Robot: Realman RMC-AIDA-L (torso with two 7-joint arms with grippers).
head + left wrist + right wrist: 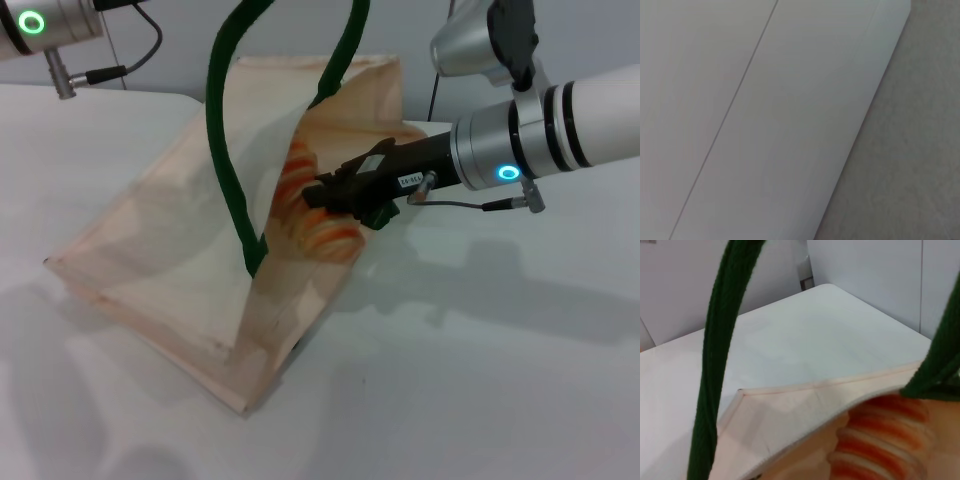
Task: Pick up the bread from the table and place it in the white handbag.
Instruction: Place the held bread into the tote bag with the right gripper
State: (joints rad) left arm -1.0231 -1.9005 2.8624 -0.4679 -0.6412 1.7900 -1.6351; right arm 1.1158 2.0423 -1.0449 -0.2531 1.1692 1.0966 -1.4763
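At about 10 o'clock in the head view, the left arm [45, 28] sits parked at the far corner of the surface [480, 400], with only its silver wrist and a green ring light showing. Its jaws are outside every picture, so I cannot tell how they stand. The left wrist view shows nothing but bare white surface and grey floor beside its edge.

Around the centre stands the handbag [170, 270], a pale beige, half-sheer tote resting on the surface with its mouth lifted and turned toward 3 o'clock. The two sides of a dark green rope handle [228, 150] rise toward 12 o'clock and run out of the top of the head view.

Just inside the mouth, at about 1 o'clock from the bag's middle, is the bread [310, 205], orange with pale cream ridges, seen partly through the fabric. The right wrist view shows the same loaf [880, 440] beneath the bag's rim [805, 395], between the two sides of the green rope.

From 3 o'clock the right arm reaches in level, and the right gripper [325, 195] has its black jaws inside the bag's opening, pinching the bread between them and drawn in close around the loaf. The bread hangs in that grip above the bag's lower wall.
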